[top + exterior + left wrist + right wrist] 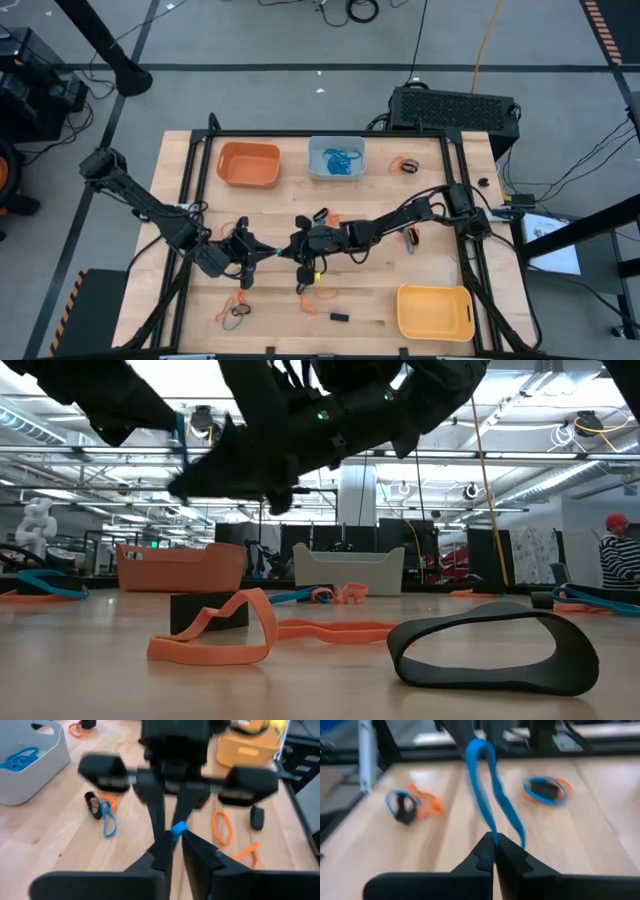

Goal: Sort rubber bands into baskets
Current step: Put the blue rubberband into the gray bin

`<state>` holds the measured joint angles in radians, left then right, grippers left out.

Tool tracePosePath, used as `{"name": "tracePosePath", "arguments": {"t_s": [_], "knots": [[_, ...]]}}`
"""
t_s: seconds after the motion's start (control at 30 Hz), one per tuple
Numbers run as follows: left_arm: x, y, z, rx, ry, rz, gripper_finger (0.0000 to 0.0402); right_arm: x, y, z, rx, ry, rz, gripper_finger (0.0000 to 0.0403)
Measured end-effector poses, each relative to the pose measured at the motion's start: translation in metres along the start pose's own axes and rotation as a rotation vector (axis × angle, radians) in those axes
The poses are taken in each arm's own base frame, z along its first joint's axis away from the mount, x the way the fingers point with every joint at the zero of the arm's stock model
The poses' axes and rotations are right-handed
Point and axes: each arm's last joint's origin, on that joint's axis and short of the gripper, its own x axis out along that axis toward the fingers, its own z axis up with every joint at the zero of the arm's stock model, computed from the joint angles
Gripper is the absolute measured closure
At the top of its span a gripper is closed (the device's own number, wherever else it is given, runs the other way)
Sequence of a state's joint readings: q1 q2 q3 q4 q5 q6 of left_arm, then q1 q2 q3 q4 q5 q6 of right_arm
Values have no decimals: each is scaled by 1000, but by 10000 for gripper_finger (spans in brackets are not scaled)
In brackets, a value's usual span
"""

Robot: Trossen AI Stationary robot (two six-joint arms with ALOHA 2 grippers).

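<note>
A blue rubber band point(490, 790) hangs in the air over the middle of the table, between my two grippers, which face each other tip to tip. My right gripper point(495, 842) comes from the table's right and is shut on one end of it. My left gripper point(175, 842) comes from the left with a narrow gap between its fingertips; the band's other end point(178, 827) lies at those tips. The orange basket point(248, 164) and the pale blue-grey basket point(337, 158), with blue bands in it, stand at the far edge. The yellow basket point(435, 312) stands near right. My right gripper pinches one end of the blue band point(496, 827) between its two fingers. The fingers come from the table's right, slanting a little downward. The band is lifted clear of the table and runs as a slack loop away from the fingers toward my left gripper. My left gripper has the band's other end at its fingertips; whether they touch it I cannot tell.
Loose bands lie on the wood: orange and black ones near left point(235, 310), an orange one point(320, 295) under the grippers, a cluster far right point(405, 165) and another by my right arm point(410, 238). A wide black band point(340, 317) lies near the front edge.
</note>
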<state>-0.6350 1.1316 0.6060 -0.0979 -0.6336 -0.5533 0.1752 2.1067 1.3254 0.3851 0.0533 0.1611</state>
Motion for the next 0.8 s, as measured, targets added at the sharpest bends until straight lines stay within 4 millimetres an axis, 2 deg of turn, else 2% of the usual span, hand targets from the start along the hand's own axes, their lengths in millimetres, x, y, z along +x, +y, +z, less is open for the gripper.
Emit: {"name": "tracePosePath", "arguments": {"t_s": [0.2,0.33,0.47,0.63,0.8], "knots": [[2,6,-1,-30,20,47,282,-22,-12,18,18,92,-43,401],[8,19,-3,-126,56,142,247,-39,-34,28,32,181,-106,402],[13,38,-6,-128,129,262,239,-61,-70,39,74,254,-189,402],[17,65,-6,-83,204,406,238,-90,-124,46,155,332,-318,402],[25,89,2,-14,230,496,238,-117,-186,41,278,394,-465,403]]}}
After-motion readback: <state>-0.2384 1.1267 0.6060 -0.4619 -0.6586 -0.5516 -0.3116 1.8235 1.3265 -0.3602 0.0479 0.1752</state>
